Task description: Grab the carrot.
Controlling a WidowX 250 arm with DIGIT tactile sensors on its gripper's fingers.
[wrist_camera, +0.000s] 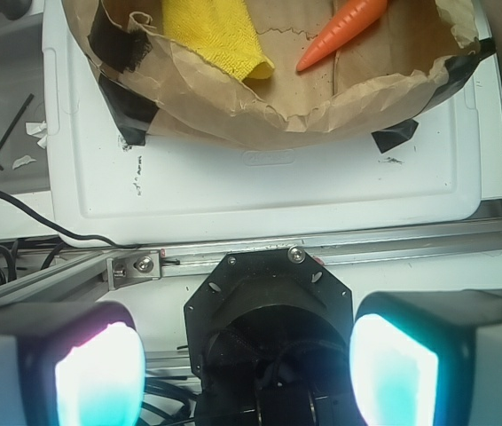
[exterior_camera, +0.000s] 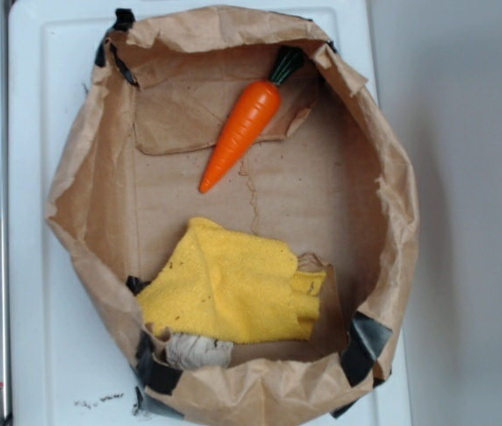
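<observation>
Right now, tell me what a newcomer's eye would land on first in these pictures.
First the bright orange carrot, lying diagonally at the upper middle of the brown paper basin, its green stem pointing up and right. Next the crumpled yellow cloth nearer the bottom rim, apart from the carrot. In the wrist view, the tool stands open outside the basin, its two glowing pads filling the lower corners.

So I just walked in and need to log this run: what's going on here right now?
Nothing is being handled yet. The carrot lies untouched inside a shallow brown paper liner on a white tray, stem toward the far corner. A crumpled yellow cloth lies apart from it in the same liner. In the wrist view the gripper sits outside the tray, beyond its edge and the metal rail, with its fingers spread wide and holding nothing.
</observation>
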